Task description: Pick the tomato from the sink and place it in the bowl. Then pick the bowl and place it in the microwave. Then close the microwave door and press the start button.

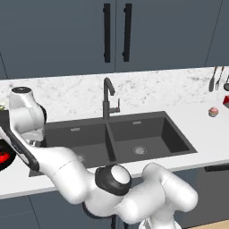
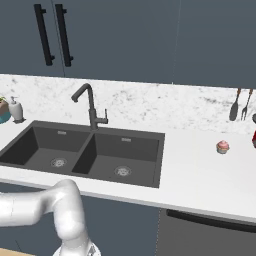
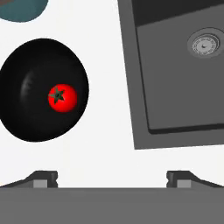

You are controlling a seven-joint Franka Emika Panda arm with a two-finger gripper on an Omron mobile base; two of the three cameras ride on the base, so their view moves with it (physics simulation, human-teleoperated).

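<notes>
The glossy black bowl (image 3: 30, 109) stands on the white counter left of the sink (image 3: 183, 87). The red tomato (image 3: 62, 98) lies inside it, green stem up. My gripper (image 3: 112, 178) hangs above the counter beside the bowl, open, with nothing between its fingertips (image 3: 43, 177). In the left base view my arm reaches to the far left, where the tomato (image 1: 3, 157) shows red at the picture's edge. The dark double-basin sink (image 1: 134, 134) (image 2: 100, 155) holds nothing but its drains. The microwave and its door are out of view.
A dark faucet (image 1: 107, 96) (image 2: 90, 105) rises behind the sink. A pinkish cupcake (image 1: 213, 112) (image 2: 222, 146) sits on the counter to the right, with utensils (image 2: 239, 105) on the wall. A soap dispenser (image 2: 16, 109) and a teal plant pot stand beyond the bowl.
</notes>
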